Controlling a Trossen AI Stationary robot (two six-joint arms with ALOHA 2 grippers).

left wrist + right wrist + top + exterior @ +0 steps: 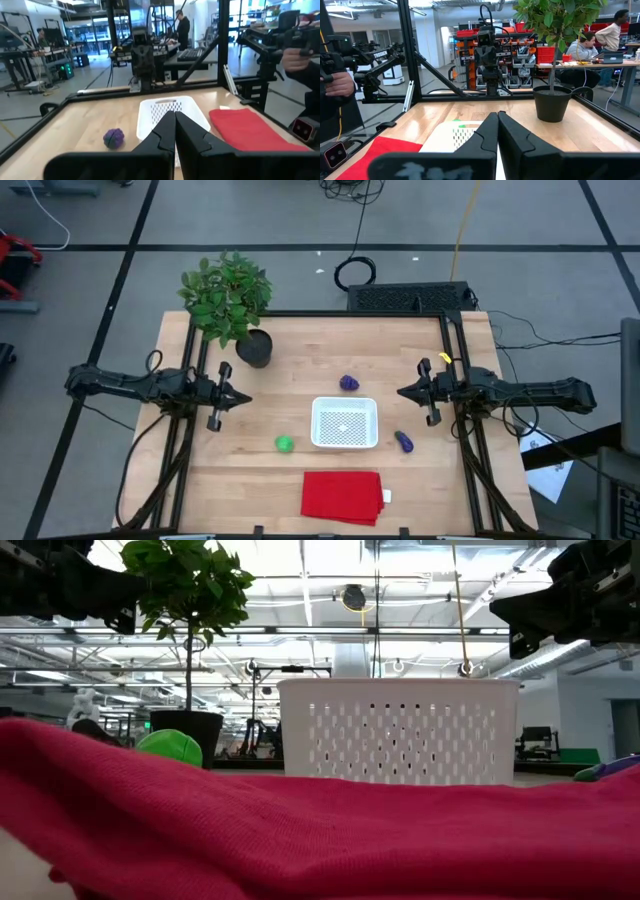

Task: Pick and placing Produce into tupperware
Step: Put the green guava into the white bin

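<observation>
White mesh tupperware mid-table, green ball left, round purple behind, elongated purple right

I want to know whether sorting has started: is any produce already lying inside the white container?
No: in the high view the tupperware holds nothing, and the green, purple and dark purple pieces lie on the table around it.

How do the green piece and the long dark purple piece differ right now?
The green piece is round and bright; the long dark purple piece is elongated and dark. The green one lies off the white container on the left arm's side, the purple one on the right arm's side. Both rest on the table, outside the container.
</observation>
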